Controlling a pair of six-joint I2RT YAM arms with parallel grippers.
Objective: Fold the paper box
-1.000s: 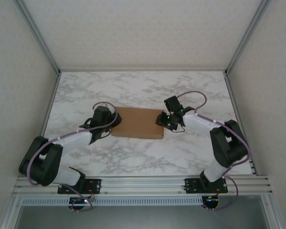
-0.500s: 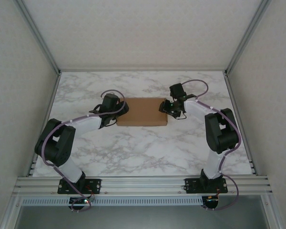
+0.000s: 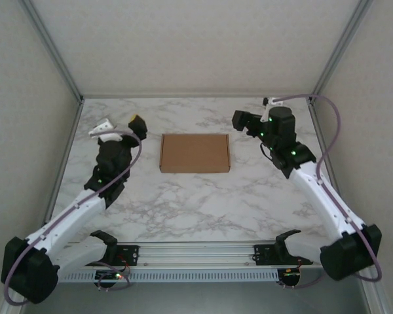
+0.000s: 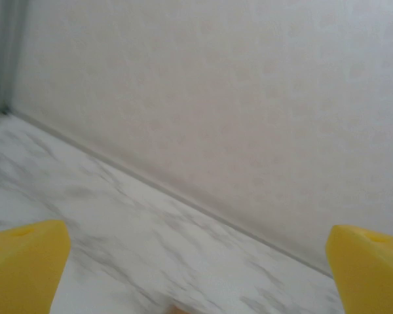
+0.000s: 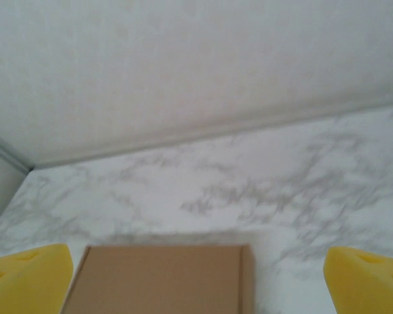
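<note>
The left tool (image 3: 120, 124) was raised above the left side of the worktop (image 3: 183, 203), its jaws spread wide and holding nothing; one finger ended in a yellow pad (image 3: 137, 122). In the left wrist view, the left tool (image 4: 196, 275) showed a yellow pad (image 4: 23, 265) at each lower corner, with bare marble between them and a pale wall (image 4: 249, 98) beyond. The right tool (image 3: 252, 114) was raised above the right rear of the worktop, also spread wide and empty. In the right wrist view, the right tool (image 5: 198, 265) had a yellow pad (image 5: 367, 281) at each lower corner, far apart. The paper box (image 3: 195, 152) lay flat on the worktop as a thin brown rectangle, long side running left to right, about midway between the two tools and touched by neither. The right wrist view showed the paper box (image 5: 157, 278) low in the middle, its top face plain and smooth, with white and grey marble around it and the wall (image 5: 196, 65) behind. The left arm (image 3: 78, 209) and the right arm (image 3: 321, 196) reached in from a metal rail (image 3: 196, 252) at the near edge. A purple cable (image 3: 337, 131) looped along the right arm. Pale walls (image 3: 196, 46) enclosed the worktop on three sides.
</note>
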